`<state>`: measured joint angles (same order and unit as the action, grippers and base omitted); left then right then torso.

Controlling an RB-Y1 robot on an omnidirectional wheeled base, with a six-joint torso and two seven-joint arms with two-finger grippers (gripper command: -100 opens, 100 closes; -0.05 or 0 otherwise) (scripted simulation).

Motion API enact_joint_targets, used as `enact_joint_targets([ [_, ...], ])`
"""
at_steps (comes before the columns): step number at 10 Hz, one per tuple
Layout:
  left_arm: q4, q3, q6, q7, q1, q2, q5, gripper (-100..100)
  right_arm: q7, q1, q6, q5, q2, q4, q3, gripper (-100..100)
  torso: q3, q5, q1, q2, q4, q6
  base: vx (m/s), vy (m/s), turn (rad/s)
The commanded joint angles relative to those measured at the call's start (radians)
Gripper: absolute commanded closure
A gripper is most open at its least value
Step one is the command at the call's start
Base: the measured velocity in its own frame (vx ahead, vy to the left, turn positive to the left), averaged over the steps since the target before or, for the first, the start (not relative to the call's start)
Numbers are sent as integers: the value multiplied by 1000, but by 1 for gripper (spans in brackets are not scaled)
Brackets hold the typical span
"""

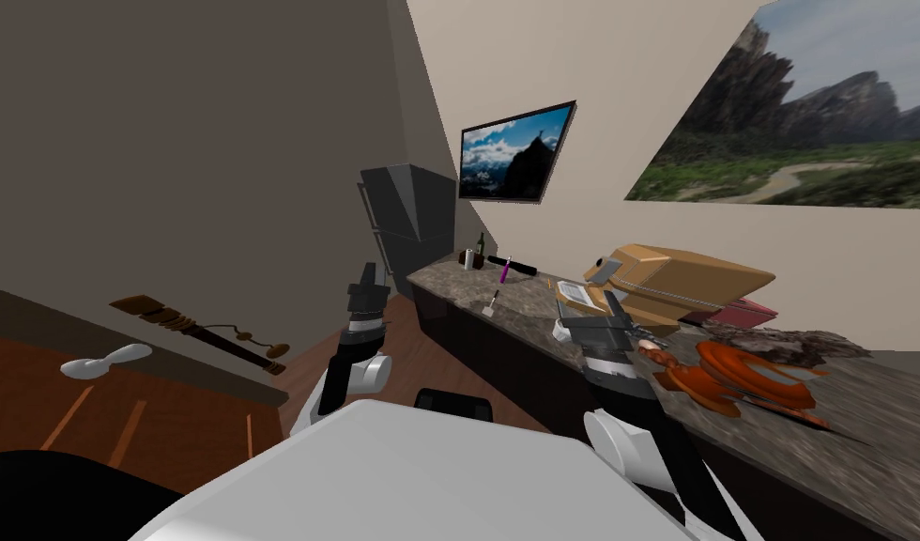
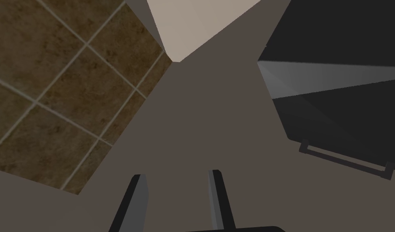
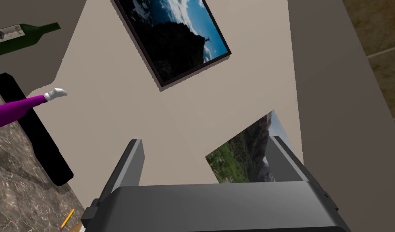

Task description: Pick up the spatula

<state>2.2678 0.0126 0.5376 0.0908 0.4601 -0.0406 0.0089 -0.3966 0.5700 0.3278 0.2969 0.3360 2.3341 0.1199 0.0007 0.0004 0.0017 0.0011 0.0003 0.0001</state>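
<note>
The spatula (image 1: 493,301) is small, with a pale blade and a thin handle. It lies on the dark marbled countertop (image 1: 533,310), toward the counter's front edge. My right gripper (image 1: 614,302) hovers above the counter to the right of the spatula and well apart from it. In the right wrist view the right gripper (image 3: 204,140) is open with nothing between its fingers (image 3: 132,161). My left gripper (image 1: 365,273) is raised left of the counter, in front of the dark fridge (image 1: 406,221). The left gripper (image 2: 176,174) is open and empty.
Behind the spatula lie a purple bottle with a white spout, a long black bar (image 1: 512,266), a green bottle (image 1: 481,246) and a white cup (image 1: 468,260). A tan box (image 1: 674,277) and an orange object (image 1: 740,376) sit to the right. A pencil (image 3: 67,218) lies near my right gripper.
</note>
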Motion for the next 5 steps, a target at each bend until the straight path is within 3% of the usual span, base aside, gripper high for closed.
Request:
enact_joint_targets([
  [1, 0, 0, 0, 0, 0, 0, 0, 0, -50, 10, -31, 50, 50, -9, 10, -100, 0, 0, 0, 0, 0, 0, -18, 39, 43],
  [2, 0, 0, 0, 0, 0, 0, 0, 0, -70, 10, -31, 61, 50, -9, 10, -100, 0, 0, 0, 0, 0, 0, -13, 32, 18],
  [3, 0, 0, 0, 0, 0, 0, 0, 0, -102, 16, -58, 100, 93, -22, 18, -100, 0, 0, 0, 0, 0, 0, -15, 42, 37],
  [4, 0, 0, 0, 0, 0, 0, 0, 0, -127, 16, -58, 113, 94, -22, 18, -100, 0, 0, 1, 0, 0, 0, -10, 34, 24],
  [5, 0, 0, 0, 0, 0, 0, 0, 0, -158, 23, -87, 151, 138, -36, 25, -100, 0, 0, 0, 0, 0, 0, -5, 40, 50],
])
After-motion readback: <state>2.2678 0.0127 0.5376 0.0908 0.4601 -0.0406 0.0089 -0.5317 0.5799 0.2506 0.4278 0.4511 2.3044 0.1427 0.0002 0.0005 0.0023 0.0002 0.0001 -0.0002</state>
